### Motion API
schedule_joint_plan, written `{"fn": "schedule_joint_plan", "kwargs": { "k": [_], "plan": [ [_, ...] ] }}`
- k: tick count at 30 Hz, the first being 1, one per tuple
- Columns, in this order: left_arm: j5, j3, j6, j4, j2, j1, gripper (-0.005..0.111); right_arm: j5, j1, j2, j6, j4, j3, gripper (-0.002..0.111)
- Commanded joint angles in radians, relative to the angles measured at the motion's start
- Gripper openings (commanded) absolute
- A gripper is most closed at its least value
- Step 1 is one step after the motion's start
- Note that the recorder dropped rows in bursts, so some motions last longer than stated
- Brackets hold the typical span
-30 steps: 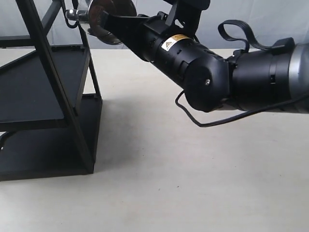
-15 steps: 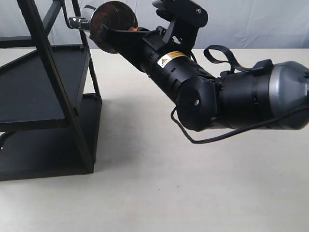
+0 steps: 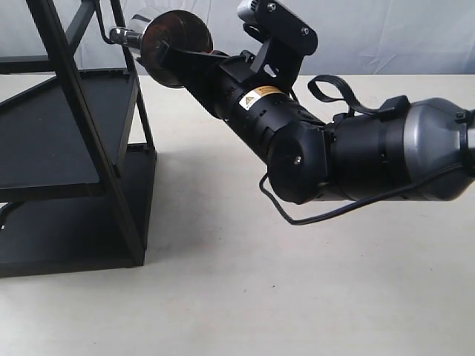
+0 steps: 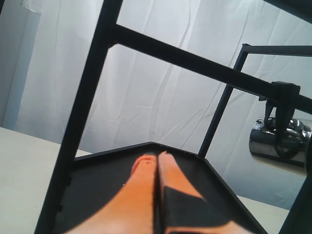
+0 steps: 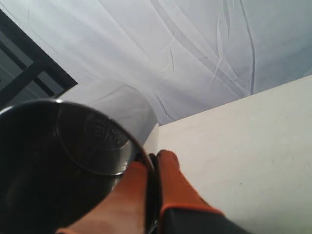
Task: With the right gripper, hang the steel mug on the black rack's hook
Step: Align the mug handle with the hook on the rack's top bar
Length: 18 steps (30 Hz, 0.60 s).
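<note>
Movement: since a second ago my right arm has swung inward and tipped up, carrying the steel mug (image 3: 172,37) a little lower beside the rack's top corner.
Black rack (image 3: 70,141): stands on the desk (image 3: 297,297) at the left of the exterior view; stiff frame, so I judge it won't give if I bump it.
Right tool (image 3: 159,53): clamped on the mug's rim, one orange finger (image 5: 173,190) outside the wall and one inside.
Left tool (image 4: 157,161): pads pressed together with nothing between them, level with the rack's upper shelf.
Steel mug: held on its side up by the rack's upper bar, mouth toward the arm; rigid, light I'd guess, polished and slippery, so the rim pinch could let it rotate.
Handle (image 4: 282,144): the loop sits right at the hook; whether it bears weight I cannot tell.
Hook (image 4: 279,117): thin, hanging from the bar.
</note>
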Motion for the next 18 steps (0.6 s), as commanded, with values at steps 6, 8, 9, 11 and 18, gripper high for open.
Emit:
{"fn": "schedule_joint_plan", "kwargs": {
  "k": [6, 8, 9, 11, 18],
  "plan": [
    [-0.001, -0.002, 0.0, 0.004, 0.004, -0.002, 0.0, 0.104, 0.007, 0.011, -0.023, -0.021, 0.012, -0.001],
    [-0.001, -0.002, 0.0, 0.004, 0.004, -0.002, 0.0, 0.108, 0.007, 0.011, -0.023, -0.021, 0.012, -0.001],
    [-0.001, -0.002, 0.0, 0.004, 0.004, -0.002, 0.0, 0.108, 0.007, 0.011, -0.023, -0.021, 0.012, -0.001],
    [-0.001, -0.002, 0.0, 0.004, 0.004, -0.002, 0.0, 0.11, 0.007, 0.011, -0.023, -0.021, 0.012, -0.001],
    [-0.001, -0.002, 0.0, 0.004, 0.004, -0.002, 0.0, 0.132, 0.007, 0.011, -0.023, -0.021, 0.012, -0.001]
  ]
}}
